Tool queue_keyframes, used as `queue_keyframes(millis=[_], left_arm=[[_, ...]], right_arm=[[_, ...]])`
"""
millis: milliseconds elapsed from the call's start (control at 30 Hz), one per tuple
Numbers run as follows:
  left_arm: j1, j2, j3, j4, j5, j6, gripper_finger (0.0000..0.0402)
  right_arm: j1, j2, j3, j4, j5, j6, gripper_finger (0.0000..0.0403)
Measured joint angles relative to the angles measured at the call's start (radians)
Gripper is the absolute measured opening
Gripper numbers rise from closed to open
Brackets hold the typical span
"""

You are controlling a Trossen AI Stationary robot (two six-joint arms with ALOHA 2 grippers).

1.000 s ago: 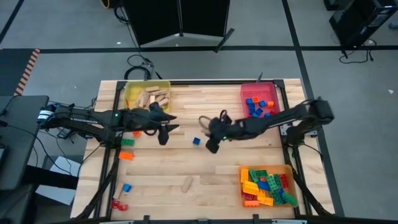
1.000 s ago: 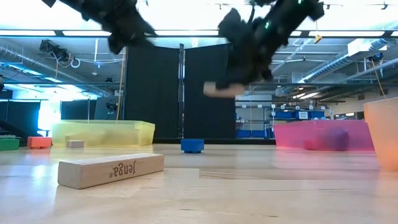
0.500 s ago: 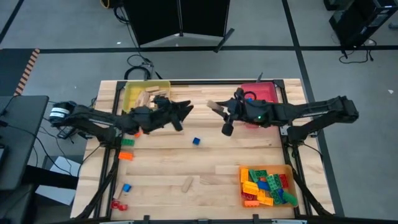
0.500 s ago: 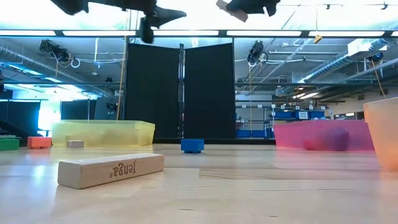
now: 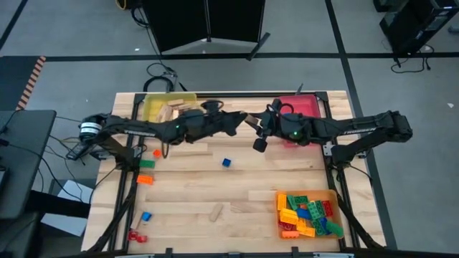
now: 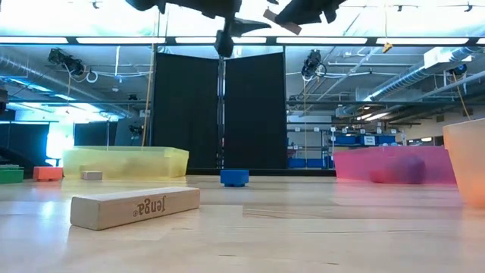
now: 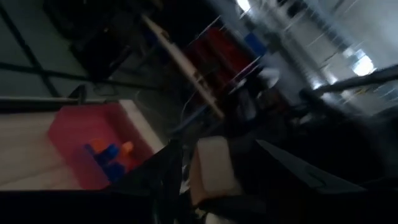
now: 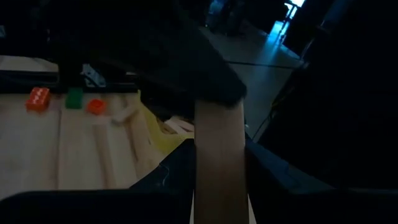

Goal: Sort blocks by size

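Observation:
My right gripper is shut on a tan wooden block, high above the table's far middle. The block also shows in the low view and in the right wrist view. My left gripper is open, and its fingers stand on either side of the block's free end. One left finger hides that end in the right wrist view. A small blue brick and another wooden block lie flat on the table. My right gripper pinches the wooden block between its two fingers by the end nearest the table's right. The block sticks out forward past the fingertips toward my left gripper. It is lifted high, clear of the table. Whether my left gripper's fingers touch the block's free end, I cannot tell.
A yellow tray with wooden blocks stands far left, a red tray with small bricks far right, and an orange tray full of bricks near right. Green, orange, blue and red bricks lie along the left edge.
My right gripper has risen from just above the table with the wooden block and gone toward the far edge, then held still. My left gripper has risen and gone toward the table's right, up to the block's free end, which now sits between its fingers.

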Motion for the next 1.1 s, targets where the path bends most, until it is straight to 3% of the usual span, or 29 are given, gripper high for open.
queue_keyframes(millis=[333, 500, 667, 900, 1100], left_arm=[[0.004, 0.092, 0.114, -0.138, 0.013, 0.009, 0.0196], [0.010, 0.098, 0.115, -0.139, 0.015, 0.005, 0.0144], [0.024, 0.098, 0.115, -0.137, 0.030, 0.011, 0.0059], [0.066, 0.086, 0.114, -0.174, 0.094, 0.113, 0.0061], [0.163, -0.049, 0.114, -0.491, 0.057, 0.185, 0.0061]], right_arm=[[-0.019, 0.000, 0.000, -0.033, 0.002, -0.001, 0.0121], [-0.020, 0.000, 0.000, -0.042, 0.002, -0.001, 0.0122], [-0.020, 0.000, 0.000, -0.065, 0.002, 0.009, 0.0165], [-0.020, 0.000, 0.002, -0.100, 0.000, 0.021, 0.0223], [-0.032, 0.000, 0.002, -0.275, -0.002, 0.163, 0.0257]])
